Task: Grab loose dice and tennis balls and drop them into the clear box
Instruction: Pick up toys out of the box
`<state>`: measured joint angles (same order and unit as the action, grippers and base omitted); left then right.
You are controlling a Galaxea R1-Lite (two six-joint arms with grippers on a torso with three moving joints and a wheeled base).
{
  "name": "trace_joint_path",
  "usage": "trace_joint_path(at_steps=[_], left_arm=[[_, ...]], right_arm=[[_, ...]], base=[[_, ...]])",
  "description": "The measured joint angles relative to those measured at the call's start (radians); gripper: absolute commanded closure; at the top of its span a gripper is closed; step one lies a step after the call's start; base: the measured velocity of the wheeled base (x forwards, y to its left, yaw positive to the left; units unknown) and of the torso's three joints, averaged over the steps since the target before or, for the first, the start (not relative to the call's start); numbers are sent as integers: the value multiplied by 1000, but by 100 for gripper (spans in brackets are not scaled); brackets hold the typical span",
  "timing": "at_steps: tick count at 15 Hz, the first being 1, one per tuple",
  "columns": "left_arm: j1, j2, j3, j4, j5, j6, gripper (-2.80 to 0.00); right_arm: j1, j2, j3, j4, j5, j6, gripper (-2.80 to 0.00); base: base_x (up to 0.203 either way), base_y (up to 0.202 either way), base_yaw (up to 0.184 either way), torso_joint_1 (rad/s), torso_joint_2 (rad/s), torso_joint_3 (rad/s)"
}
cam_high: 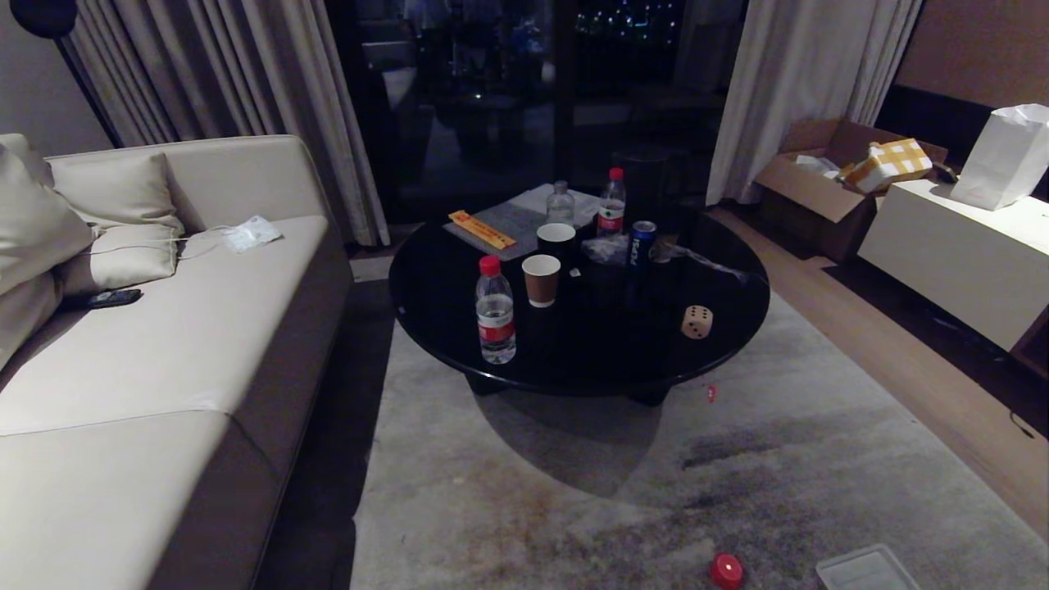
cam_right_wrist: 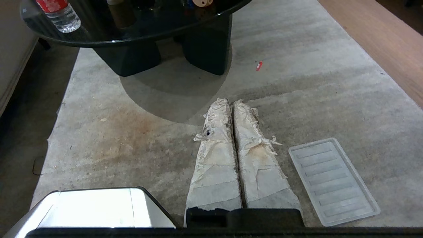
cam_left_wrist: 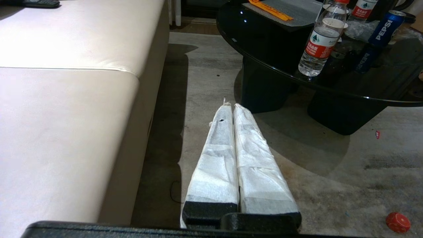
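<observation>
Dim living room, grey rug [cam_high: 737, 459] between a cream sofa [cam_high: 164, 344] and a round black tabletop [cam_high: 590, 352]. Beige die [cam_high: 697, 321] near the tabletop's right edge; red die [cam_high: 726, 570] on the rug, just beside a flat ribbed lid [cam_right_wrist: 333, 181]. No tennis balls or clear box in view. Left gripper [cam_left_wrist: 230, 105] and right gripper [cam_right_wrist: 230, 101] high over the rug, fingers [cam_left_wrist: 216, 158] clenched on nothing. Probably the searching stage, nothing gathered yet. Next: open up and reach down for the red die.
</observation>
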<state>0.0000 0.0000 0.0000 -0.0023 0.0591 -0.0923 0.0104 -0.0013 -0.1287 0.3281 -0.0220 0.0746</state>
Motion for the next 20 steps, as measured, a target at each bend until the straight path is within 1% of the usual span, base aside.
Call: trace_joint_path(at_steps=[6, 20], left_arm=[[0, 0, 0, 0, 0, 0, 0], [0, 0, 0, 0, 0, -2, 0]], right_arm=[[0, 0, 0, 0, 0, 0, 0], [0, 0, 0, 0, -1, 1, 0]], base=[[0, 0, 0, 0, 0, -27], [0, 0, 0, 3, 3, -190]])
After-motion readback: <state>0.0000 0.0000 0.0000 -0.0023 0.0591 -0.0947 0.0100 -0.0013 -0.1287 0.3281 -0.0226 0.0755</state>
